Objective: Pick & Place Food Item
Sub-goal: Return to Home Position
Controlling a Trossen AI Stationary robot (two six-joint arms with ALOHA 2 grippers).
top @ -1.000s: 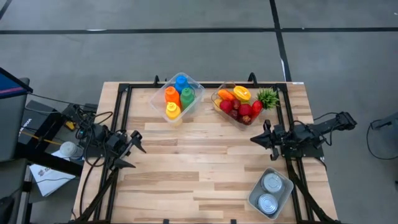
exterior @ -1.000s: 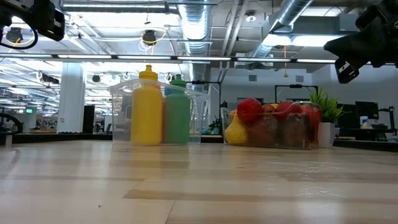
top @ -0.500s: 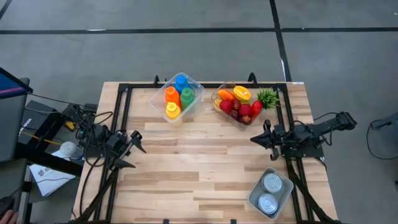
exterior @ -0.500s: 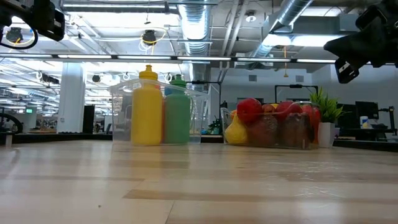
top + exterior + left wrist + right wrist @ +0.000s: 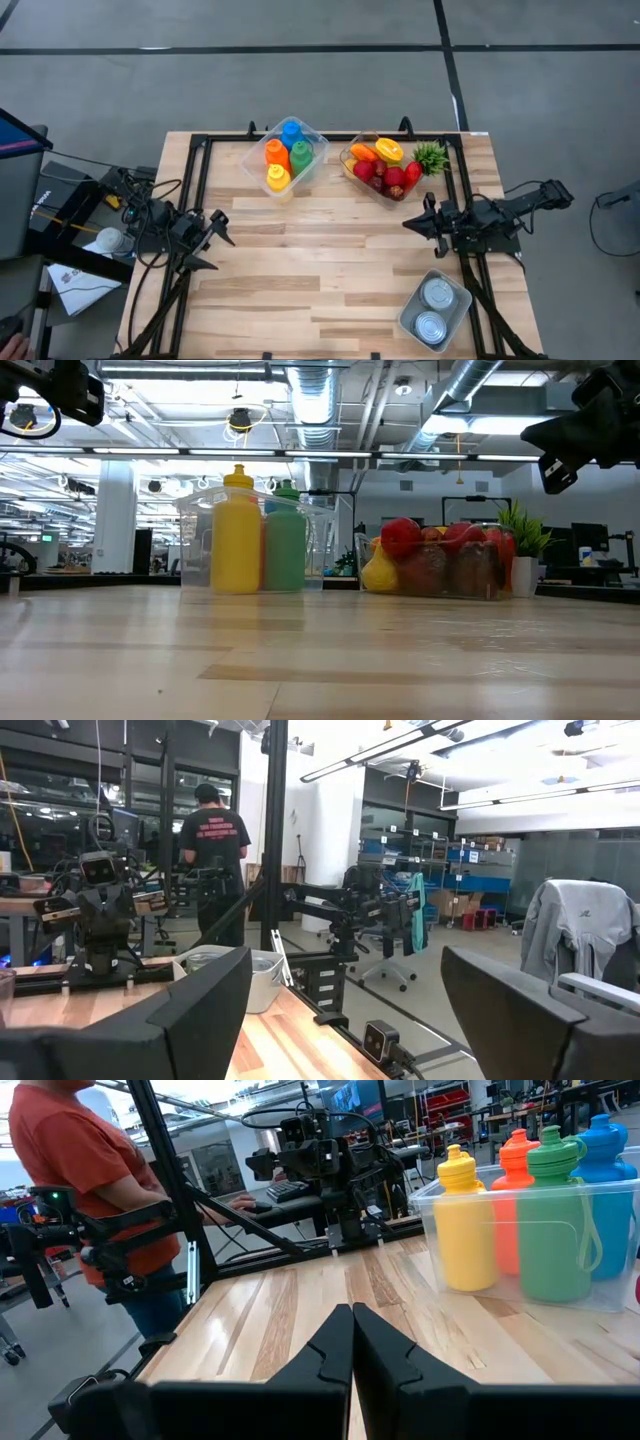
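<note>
Fruit [image 5: 394, 177] lies piled in the right transparent bin [image 5: 344, 160] at the worktop's [image 5: 300, 270] far side, just ahead of my right pincer [image 5: 410, 224], which is closed on nothing; my left pincer [image 5: 212, 240], spread wide and empty, sits well apart

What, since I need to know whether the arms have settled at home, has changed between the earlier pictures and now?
Nothing visibly changed. The left gripper stays open near the table's left edge, and the right gripper stays shut on the right side. The bottle bin, fruit bin and can bin have not moved.
</note>
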